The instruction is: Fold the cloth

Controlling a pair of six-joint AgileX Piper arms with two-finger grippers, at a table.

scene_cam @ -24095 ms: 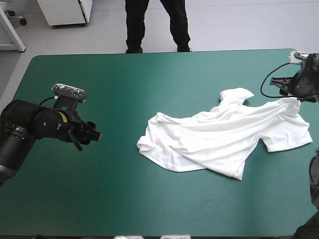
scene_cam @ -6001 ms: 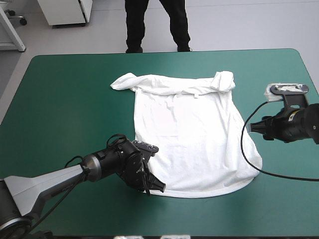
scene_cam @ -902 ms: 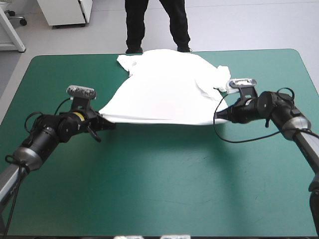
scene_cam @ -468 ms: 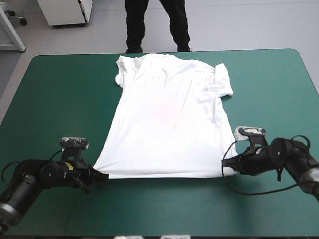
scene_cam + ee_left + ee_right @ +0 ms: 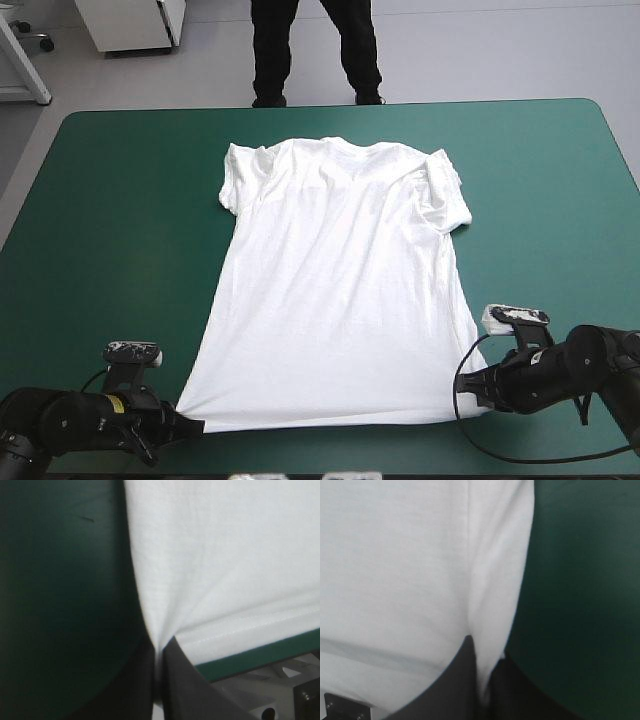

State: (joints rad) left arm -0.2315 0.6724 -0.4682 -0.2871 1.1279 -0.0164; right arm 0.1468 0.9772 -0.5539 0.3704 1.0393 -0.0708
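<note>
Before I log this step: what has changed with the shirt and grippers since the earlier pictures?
The T-shirt, earlier a crumpled heap toward the right of the table, now lies spread flat, collar toward the far edge. The left gripper and right gripper took its hem corners and dragged it toward the near edge. Unchanged since just before: both stay shut on those corners.

left claw (image 5: 192, 425) low, pinched tight, right claw (image 5: 468, 393) low, pinched tight

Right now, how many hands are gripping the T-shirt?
2. The left hand pinches the T-shirt at its near hem corner toward the table's left side; the right hand pinches the opposite near corner.
</note>
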